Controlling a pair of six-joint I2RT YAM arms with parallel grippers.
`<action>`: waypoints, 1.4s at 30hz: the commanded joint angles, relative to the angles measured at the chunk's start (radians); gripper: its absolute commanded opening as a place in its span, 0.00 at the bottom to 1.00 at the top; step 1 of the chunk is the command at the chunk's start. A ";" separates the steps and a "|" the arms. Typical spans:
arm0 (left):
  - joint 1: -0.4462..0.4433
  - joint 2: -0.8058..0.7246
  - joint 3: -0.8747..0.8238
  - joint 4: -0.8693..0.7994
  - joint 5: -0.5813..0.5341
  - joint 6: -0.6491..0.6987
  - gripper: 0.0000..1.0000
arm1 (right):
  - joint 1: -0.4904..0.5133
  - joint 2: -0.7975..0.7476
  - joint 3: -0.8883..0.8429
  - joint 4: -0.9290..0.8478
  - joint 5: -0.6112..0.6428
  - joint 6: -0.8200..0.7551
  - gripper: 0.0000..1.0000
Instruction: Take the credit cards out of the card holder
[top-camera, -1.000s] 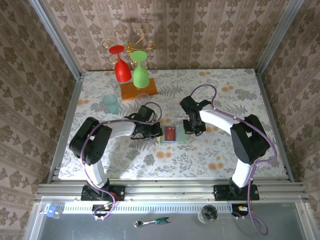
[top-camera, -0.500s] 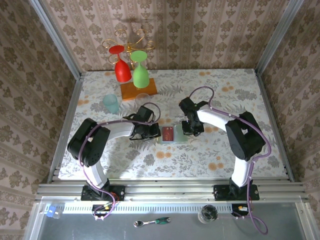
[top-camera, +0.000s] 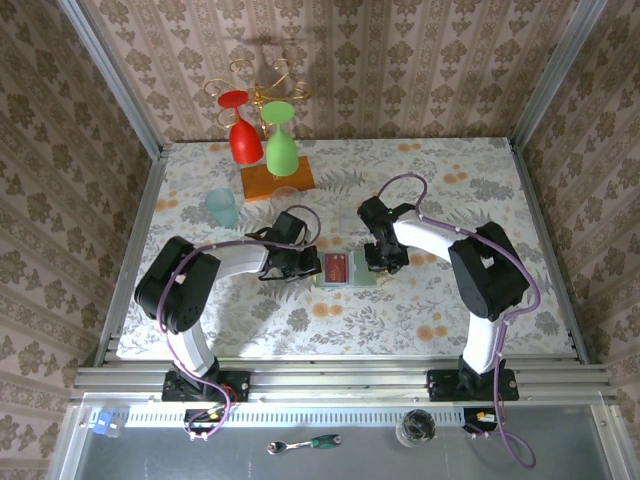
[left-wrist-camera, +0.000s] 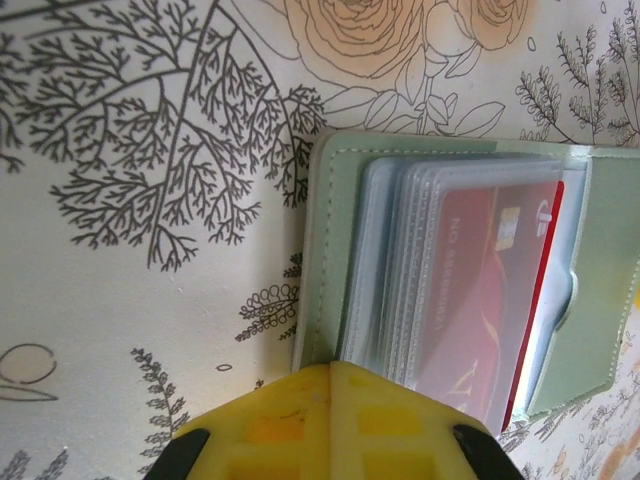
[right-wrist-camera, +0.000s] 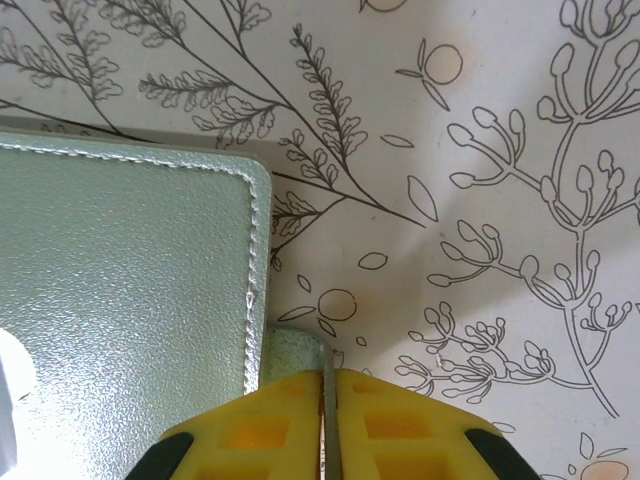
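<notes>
The pale green card holder (top-camera: 362, 273) lies open on the flowered tablecloth between my two grippers. A red credit card (top-camera: 337, 267) shows in its left half. In the left wrist view the red credit card (left-wrist-camera: 490, 290) sits behind clear sleeves inside the card holder (left-wrist-camera: 325, 220). My left gripper (left-wrist-camera: 331, 368) is shut, its tips pinching the holder's near edge. My left gripper (top-camera: 306, 265) is at the holder's left side. My right gripper (top-camera: 381, 262) is at its right side. The right gripper (right-wrist-camera: 328, 376) is shut on a thin green tab (right-wrist-camera: 295, 350) of the card holder (right-wrist-camera: 120, 290).
A rack on an orange base (top-camera: 277, 180) holds an upturned red glass (top-camera: 243, 135) and green glass (top-camera: 281, 145) at the back left. A teal cup (top-camera: 222, 207) and a clear glass (top-camera: 286, 198) stand behind my left arm. Metal rails border the table.
The right gripper has moved down a little, and the card holder has shifted slightly to the left. The left gripper stays shut at the holder's left edge.
</notes>
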 joint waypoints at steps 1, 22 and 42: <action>0.013 0.031 -0.051 -0.114 -0.024 0.004 0.00 | -0.010 0.013 -0.022 -0.026 0.050 0.009 0.11; -0.010 0.021 -0.048 -0.137 -0.013 -0.008 0.00 | -0.027 0.031 -0.001 -0.030 0.082 -0.006 0.11; -0.015 0.006 -0.040 -0.160 -0.029 -0.017 0.00 | -0.044 -0.005 -0.045 -0.018 0.113 0.003 0.20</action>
